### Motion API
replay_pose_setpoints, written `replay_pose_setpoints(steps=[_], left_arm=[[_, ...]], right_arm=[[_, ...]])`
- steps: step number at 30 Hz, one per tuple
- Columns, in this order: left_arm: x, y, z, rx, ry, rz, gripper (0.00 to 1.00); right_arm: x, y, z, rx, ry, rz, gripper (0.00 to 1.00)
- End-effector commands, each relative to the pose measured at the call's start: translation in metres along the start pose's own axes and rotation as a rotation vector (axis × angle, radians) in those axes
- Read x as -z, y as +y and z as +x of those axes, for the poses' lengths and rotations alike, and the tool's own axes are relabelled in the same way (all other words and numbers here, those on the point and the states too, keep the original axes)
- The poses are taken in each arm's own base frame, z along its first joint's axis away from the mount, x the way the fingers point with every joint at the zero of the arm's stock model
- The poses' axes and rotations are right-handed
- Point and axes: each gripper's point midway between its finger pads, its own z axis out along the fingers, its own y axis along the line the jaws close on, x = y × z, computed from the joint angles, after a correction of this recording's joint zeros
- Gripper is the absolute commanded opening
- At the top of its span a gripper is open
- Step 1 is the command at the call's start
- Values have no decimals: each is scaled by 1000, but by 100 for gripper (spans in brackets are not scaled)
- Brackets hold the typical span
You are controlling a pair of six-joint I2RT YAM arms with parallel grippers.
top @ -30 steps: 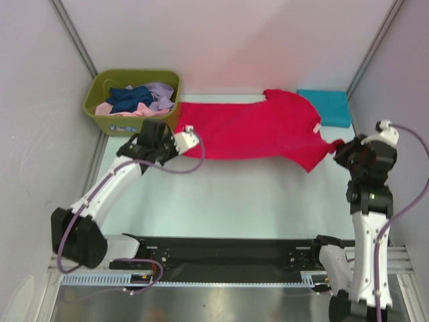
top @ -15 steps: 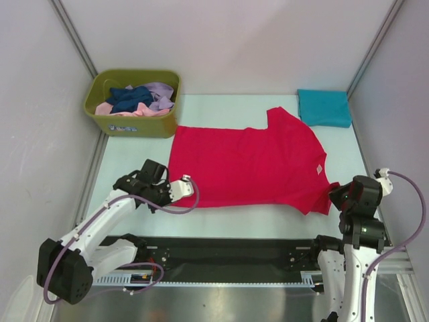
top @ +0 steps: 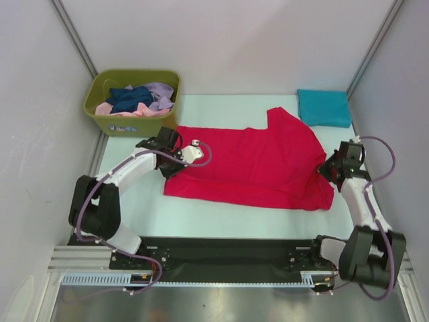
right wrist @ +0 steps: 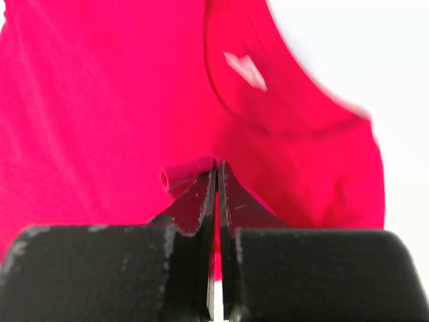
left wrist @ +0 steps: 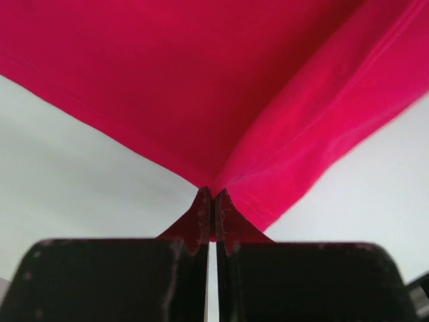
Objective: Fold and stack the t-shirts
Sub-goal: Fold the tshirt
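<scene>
This is a robotics lab test cell. A white left arm (top: pixel 127 173) and right arm (top: pixel 356 200), trailing purple cables (top: pixel 387 153), are bolted to a black plate (top: pixel 228 251) at the edge of a pale table (top: pixel 221 221). Blank white walls (top: pixel 234 40) and aluminium rails (top: pixel 71 33) enclose the table.

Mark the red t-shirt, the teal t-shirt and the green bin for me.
red t-shirt (top: pixel 255 161), top view, middle of its body.
teal t-shirt (top: pixel 324 107), top view, centre of the folded cloth.
green bin (top: pixel 144 125), top view, its front wall.
</scene>
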Motion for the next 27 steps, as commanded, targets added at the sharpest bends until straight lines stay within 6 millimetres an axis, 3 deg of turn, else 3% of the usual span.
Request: replay_pose_setpoints(steps=[1,8,17,24,25,26,27], left_arm=[[-7,27,-14,22,-11,-51,0],[-25,51,-23,46,19,-53,0],[-23,63,-2,170,79,-107,0],[-26,70,-6,266,63,-130,18],[-27,73,-9,274,55,-142,21],[-26,80,-13,302,44,-162,35],[-25,86,-18,320,26,-176,40]], right_arm=[[-18,45,-49,168,-92,-138,0],[-57,55,-60,301,-29,-118,0],[-86,68,-66,364,24,-105,0],[-100,72,-65,386,46,-90,0],[-103,71,-67,381,48,-73,3],[-104,69,-71,379,40,-46,21],[-106,69,-75,380,41,-32,29]])
